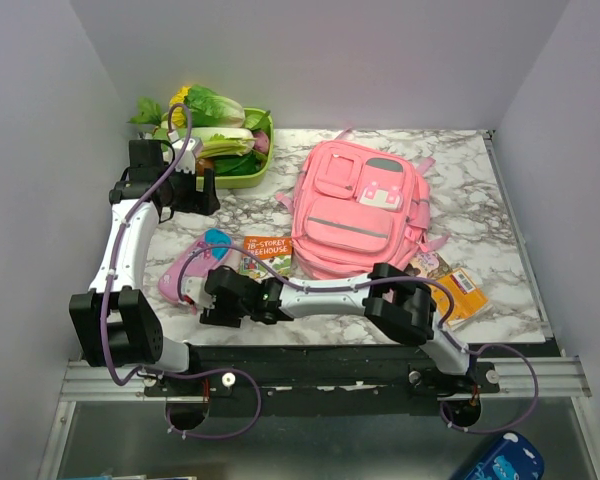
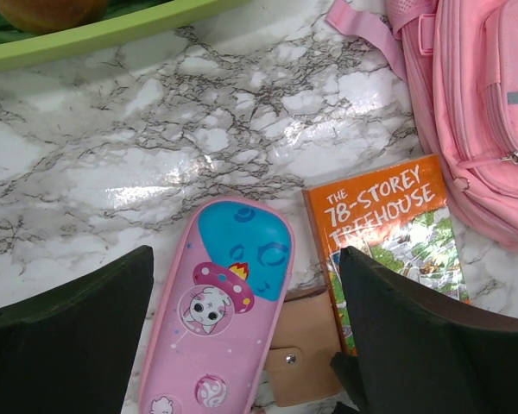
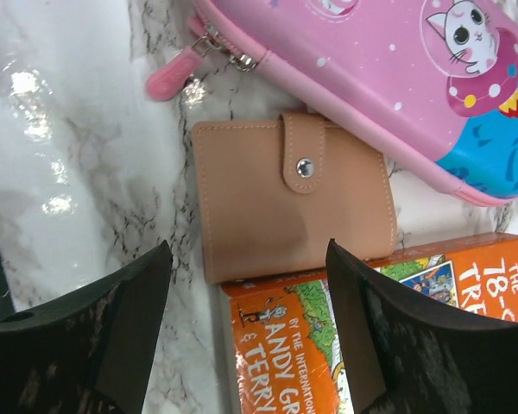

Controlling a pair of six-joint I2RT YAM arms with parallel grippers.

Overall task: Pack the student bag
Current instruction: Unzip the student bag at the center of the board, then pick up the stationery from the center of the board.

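Overhead view of whole table (image 1: 470,180); close downward wrist views, left facing pencil case (image 2: 224,302), right over tan wallet.

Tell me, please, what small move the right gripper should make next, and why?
Probably lower the right gripper straight down and close it on the tan wallet. Its jaws are open and hover over the wallet, which lies flat between the pink pencil case and the orange book, not yet packed.

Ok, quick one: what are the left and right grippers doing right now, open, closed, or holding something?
Left gripper: open, holding nothing.
Right gripper: open, holding nothing, poised over the tan wallet.
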